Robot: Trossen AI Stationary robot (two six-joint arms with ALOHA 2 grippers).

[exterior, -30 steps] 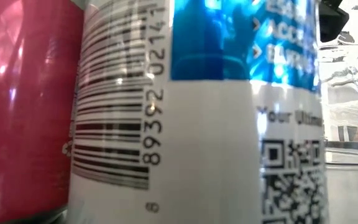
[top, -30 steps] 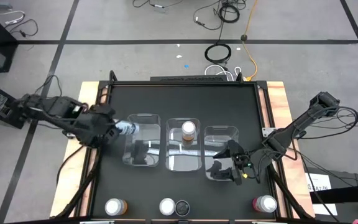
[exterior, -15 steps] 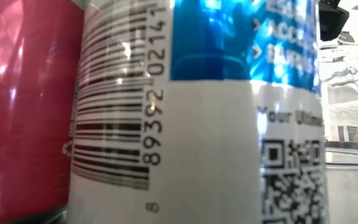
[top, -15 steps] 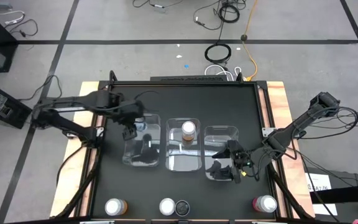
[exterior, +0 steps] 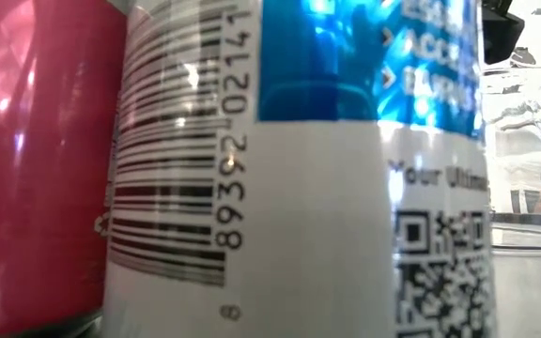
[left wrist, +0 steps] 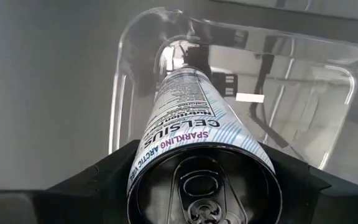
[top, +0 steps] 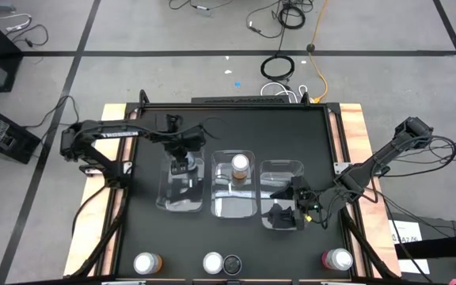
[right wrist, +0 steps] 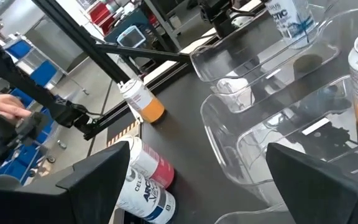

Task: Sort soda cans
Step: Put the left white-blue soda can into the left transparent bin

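Note:
A white-and-blue soda can (left wrist: 188, 106) hangs upright over the left clear bin (top: 165, 194), with my left gripper (top: 182, 157) shut on it from above. In the middle bin (top: 222, 202) an orange can (top: 241, 165) stands on its base. Along the near edge stand an orange can (top: 147, 263), a silver-topped can (top: 212, 263), a dark-topped one (top: 232, 264) and a pink can (top: 337, 260). My right gripper (top: 285, 212) hovers open over the near end of the right bin (top: 282, 170) with nothing between its fingers. My left gripper pinches the can's side wall just below its top rim (left wrist: 138, 171) between its two fingers (left wrist: 104, 183). The fingers point down. The can hangs upright below them, top up, its base over the left bin's far end; whether the base touches the bin floor I cannot tell.
The three clear bins stand side by side at mid-table. A red can (exterior: 36, 160) and a white-and-blue can (exterior: 299, 188) fill the low view. Beyond the table's near edge a person's hand (right wrist: 5, 112) shows. Bare black table lies around the bins.
My left gripper has carried the can from near the table's left edge toward the right, to above the left bin, and has sunk. It has rolled and tipped to point down, so the can has turned from slanting to hanging upright.

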